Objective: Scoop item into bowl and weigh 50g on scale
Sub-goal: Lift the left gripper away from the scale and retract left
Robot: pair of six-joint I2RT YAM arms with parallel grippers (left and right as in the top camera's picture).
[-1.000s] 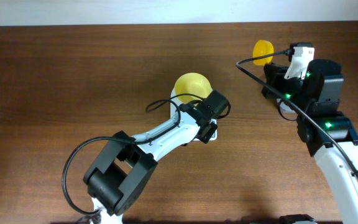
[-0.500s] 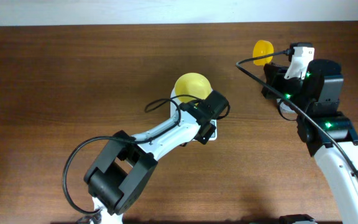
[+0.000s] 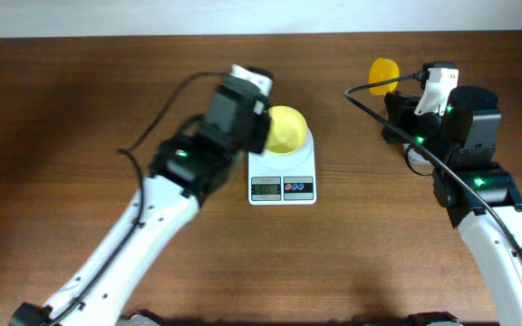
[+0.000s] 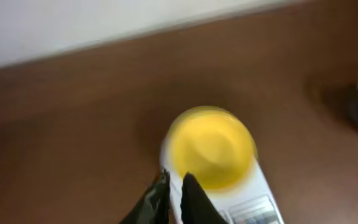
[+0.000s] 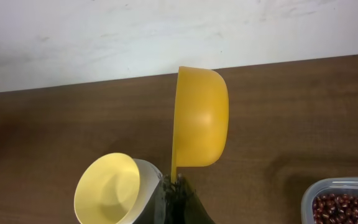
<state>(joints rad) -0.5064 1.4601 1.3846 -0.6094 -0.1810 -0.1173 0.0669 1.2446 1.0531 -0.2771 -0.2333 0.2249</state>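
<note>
Wooden table — left arm by bowl; scoop in right jaws

A left arm built of rounded white link shells and black blocky joint housings was seen, with a thin black cable looped off it and a small green light lit on one housing. A right arm of the same white shells and black housings was seen, marked by green lights and trailed by a thicker black cable. A white wrist piece was fitted at its end. Matte black fingers were shown on the left gripper, blurred, and on the right gripper.
</note>
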